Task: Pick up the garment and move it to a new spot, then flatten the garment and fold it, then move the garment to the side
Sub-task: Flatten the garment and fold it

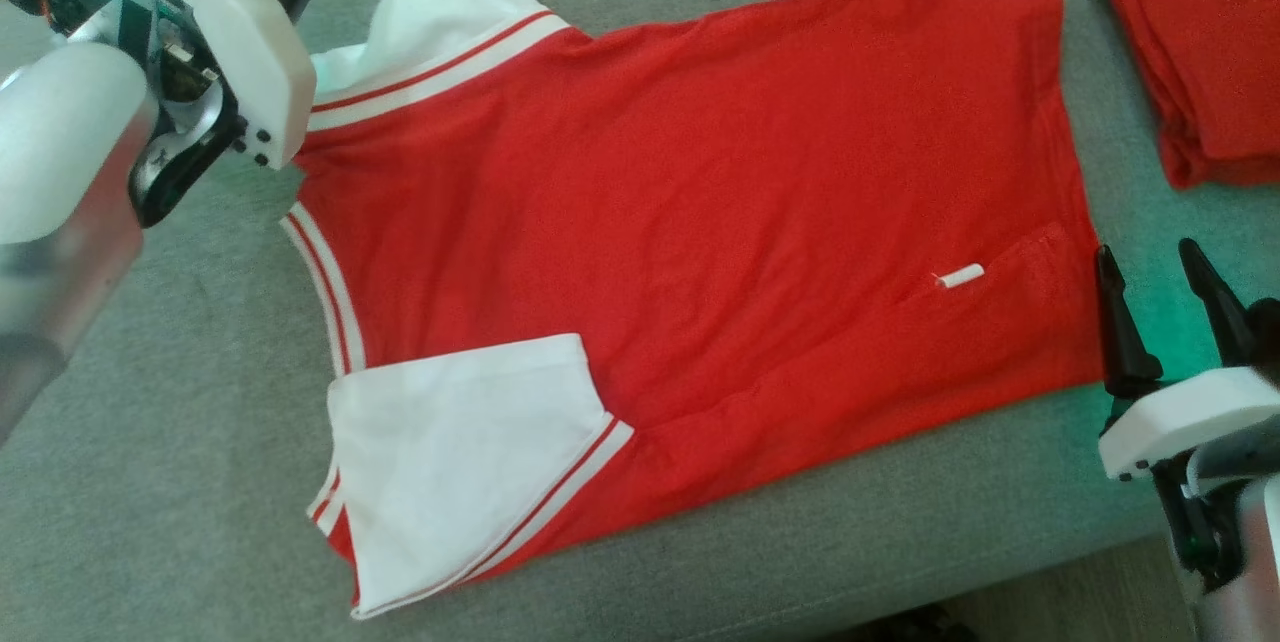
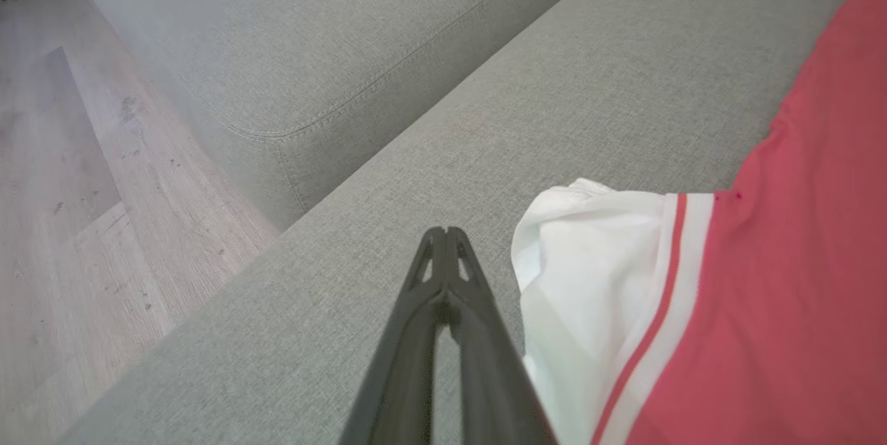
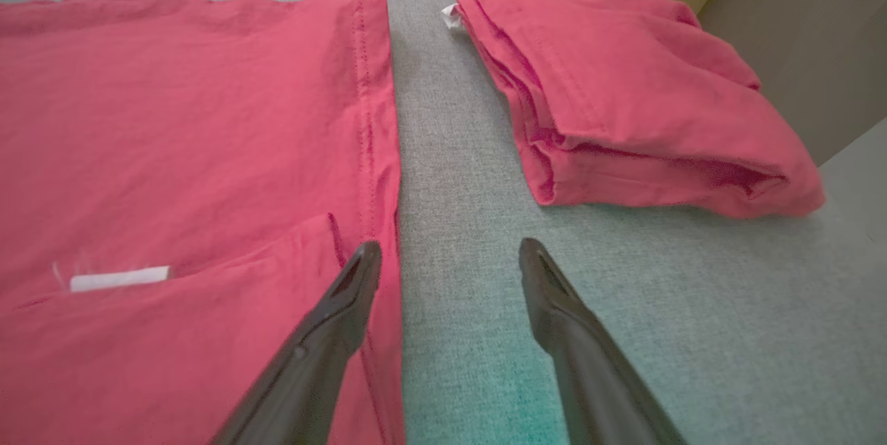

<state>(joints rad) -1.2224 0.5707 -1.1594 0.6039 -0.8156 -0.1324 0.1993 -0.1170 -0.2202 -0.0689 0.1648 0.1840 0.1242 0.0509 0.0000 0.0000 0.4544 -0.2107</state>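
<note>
Red jersey garment with white striped-trim sleeves (image 1: 700, 202): lay spread lengthwise across the grey woven sofa seat (image 1: 180, 482), neckline to the left, hem to the right.

At far left, left end effector (image 2: 447, 231): clenched on nothing, tips poised just beside the bunched white far sleeve (image 2: 589, 278); could not tell whether grazing the sofa fabric. Beside the neckline, near sleeve (image 1: 450, 462): looked turned in over the red body.

Mid-body: smooth, save faint creases around the small white tag (image 1: 960, 275).

At the hem, right end effector (image 3: 450, 249): released, fingers spread wide, one over the stitched hem, the other over bare sofa; held nothing.

Further right, apart from the hem: second red garment (image 3: 644, 119), folded into a pile.

Judged pickup and relocation done, and flattening nearly done, with only the far sleeve wanting a tidy. Folding begun; the move to the side not yet begun.
</note>
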